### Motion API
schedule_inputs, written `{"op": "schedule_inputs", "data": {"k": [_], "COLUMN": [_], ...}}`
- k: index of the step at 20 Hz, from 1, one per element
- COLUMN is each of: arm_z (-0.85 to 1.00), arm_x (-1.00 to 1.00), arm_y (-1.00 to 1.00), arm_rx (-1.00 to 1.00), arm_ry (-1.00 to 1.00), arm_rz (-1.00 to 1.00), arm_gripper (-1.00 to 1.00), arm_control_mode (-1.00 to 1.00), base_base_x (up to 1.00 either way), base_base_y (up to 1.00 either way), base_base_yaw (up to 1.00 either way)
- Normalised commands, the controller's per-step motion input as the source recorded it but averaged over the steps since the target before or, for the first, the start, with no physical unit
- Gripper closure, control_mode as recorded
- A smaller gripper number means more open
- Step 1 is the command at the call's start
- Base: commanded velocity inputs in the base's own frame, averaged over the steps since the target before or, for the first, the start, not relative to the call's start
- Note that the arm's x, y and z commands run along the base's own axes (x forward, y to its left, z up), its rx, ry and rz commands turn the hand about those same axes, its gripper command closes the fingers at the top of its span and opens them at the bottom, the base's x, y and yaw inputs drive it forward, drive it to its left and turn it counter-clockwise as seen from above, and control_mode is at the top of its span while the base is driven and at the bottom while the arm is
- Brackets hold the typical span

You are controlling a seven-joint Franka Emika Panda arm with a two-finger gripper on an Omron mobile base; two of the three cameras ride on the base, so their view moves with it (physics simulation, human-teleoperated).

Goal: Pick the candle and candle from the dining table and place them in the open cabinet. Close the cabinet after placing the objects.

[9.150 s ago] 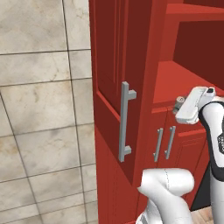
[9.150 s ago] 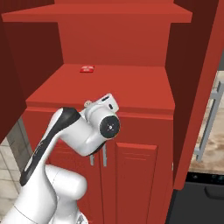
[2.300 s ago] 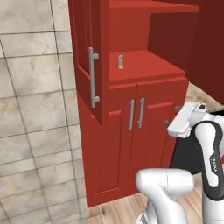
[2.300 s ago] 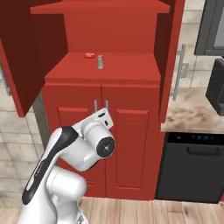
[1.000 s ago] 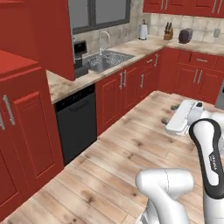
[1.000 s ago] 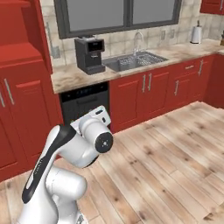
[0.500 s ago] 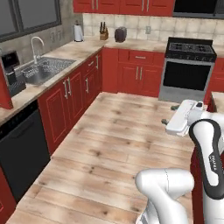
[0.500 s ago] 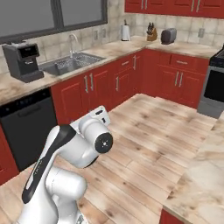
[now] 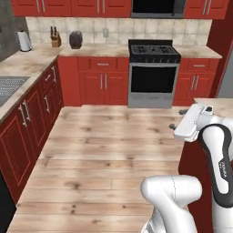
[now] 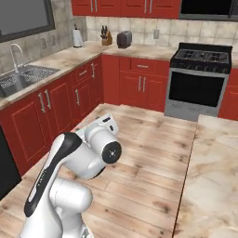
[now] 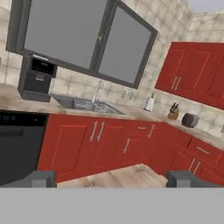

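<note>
My gripper (image 11: 113, 179) is open, its two dark fingertips (image 11: 41, 178) far apart with nothing between them. It is held at about table height above the wooden floor and looks toward the sink counter. In the left base view the gripper (image 9: 177, 119) hangs just left of the dining table's (image 9: 215, 103) beige corner. That veined table top (image 10: 211, 176) spreads along the right side of the right base view, and the part I see is bare. Both candles and the tall red cabinet are out of view.
A stove (image 9: 157, 73) stands against the back wall between red base cabinets (image 9: 102, 84). A counter with a sink (image 10: 21, 79) runs along the left. Wooden floor (image 9: 104, 154) lies open between counter and table. A toaster (image 10: 123, 39) and knife block (image 10: 106, 37) sit in the corner.
The grey candle came to stand on the cabinet shelf beside the red item. Then the base turned away, so both views swung past the sink to the stove and table; the arm kept its pose.
</note>
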Motion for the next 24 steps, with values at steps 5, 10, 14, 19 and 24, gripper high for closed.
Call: {"op": "schedule_inputs", "data": {"k": [5,10,14,19,24], "arm_z": [0.00,0.00,0.00,0.00,0.00], "arm_x": [0.00,0.00,0.00,0.00,0.00], "arm_y": [0.00,0.00,0.00,0.00,0.00], "arm_rx": [0.00,0.00,0.00,0.00,0.00], "arm_ry": [0.00,0.00,0.00,0.00,0.00], "arm_rz": [0.00,0.00,0.00,0.00,0.00], "arm_gripper": [-1.00,-1.00,-1.00,-1.00,-1.00], "arm_control_mode": [1.00,1.00,1.00,1.00,1.00], "base_base_x": [0.80,0.83,0.87,0.94,0.90], "base_base_y": [0.43,0.47,0.57,0.59,0.62], "base_base_yaw": [-0.41,-0.40,-0.39,-0.40,-0.39]}}
